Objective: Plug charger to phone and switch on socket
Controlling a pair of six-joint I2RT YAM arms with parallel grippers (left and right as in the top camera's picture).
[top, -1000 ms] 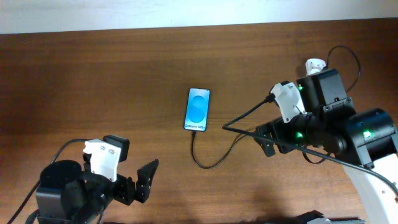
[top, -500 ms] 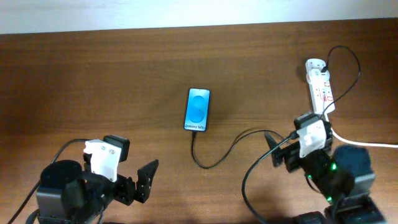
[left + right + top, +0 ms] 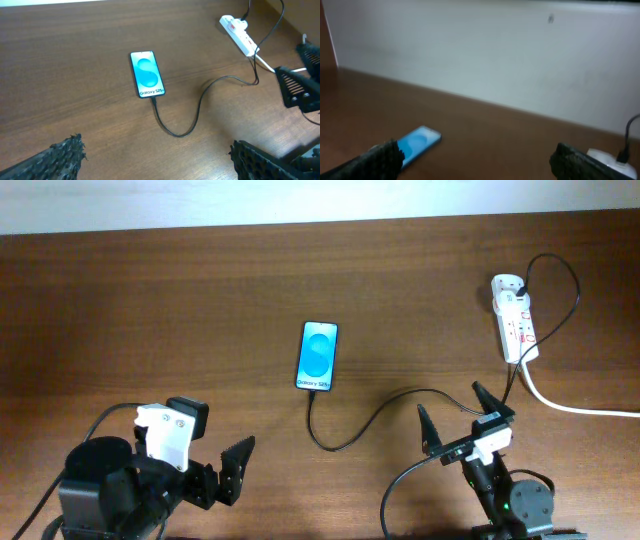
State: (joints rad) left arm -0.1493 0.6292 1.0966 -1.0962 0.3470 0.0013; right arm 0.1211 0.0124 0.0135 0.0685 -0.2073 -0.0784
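The phone (image 3: pixel 319 356) lies flat mid-table with its blue screen lit. The thin black charger cable (image 3: pixel 372 420) joins its near edge, loops across the wood and runs to the white socket strip (image 3: pixel 515 330) at the far right. My left gripper (image 3: pixel 228 470) is open and empty at the front left. My right gripper (image 3: pixel 457 415) is open and empty at the front right, clear of the cable's bend. The left wrist view shows the phone (image 3: pixel 146 75), the cable (image 3: pixel 190 117) and the socket (image 3: pixel 240 37). The right wrist view shows the phone (image 3: pixel 420 141) and the socket's end (image 3: pixel 605 156).
The socket's thick white cord (image 3: pixel 580 408) runs off the right edge. A black cable loop (image 3: pixel 560 275) arcs beside the strip. A pale wall (image 3: pixel 480 55) stands behind the table's far edge. The left arm's wrist and gripper fill the front left corner.
My right arm has pulled back from over the socket to the front right edge, uncovering the strip. The left arm, phone and cable have not moved.
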